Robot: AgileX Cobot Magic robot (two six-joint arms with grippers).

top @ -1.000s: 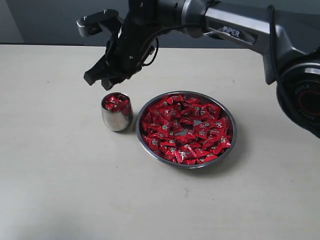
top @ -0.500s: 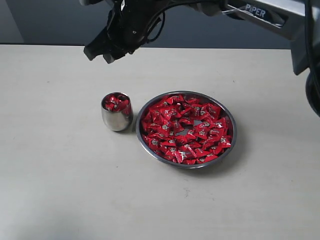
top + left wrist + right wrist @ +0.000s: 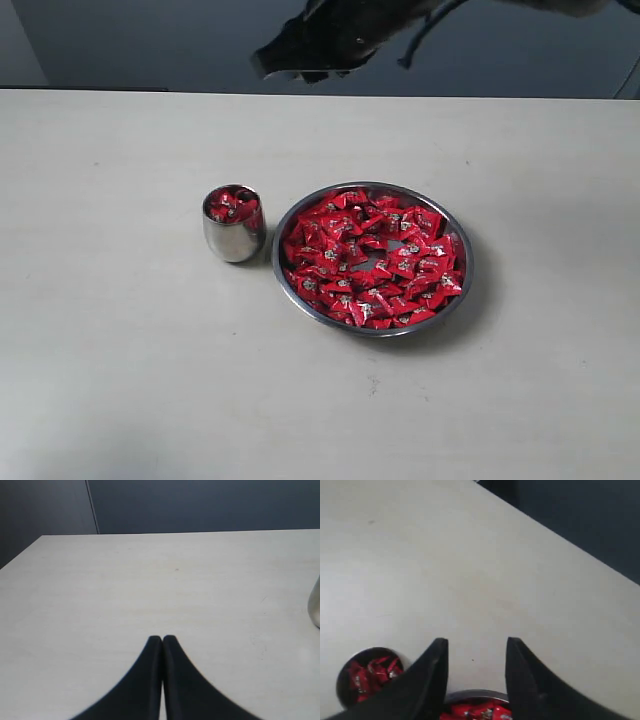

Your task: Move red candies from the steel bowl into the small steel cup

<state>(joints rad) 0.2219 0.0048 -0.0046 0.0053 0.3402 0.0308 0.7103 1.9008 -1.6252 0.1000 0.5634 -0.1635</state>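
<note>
Now our right hand, spread and empty, has lifted clear of the small steel cup at 9 o'clock of the steel bowl, so we judge one drop done, with many red candies left.

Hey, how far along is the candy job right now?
Partly done: the small steel cup holds red candies nearly to its rim. In hand: nothing; the right gripper is open and empty above the table, the left gripper shut on nothing. Left: the steel bowl has a near-full layer of candies.
</note>
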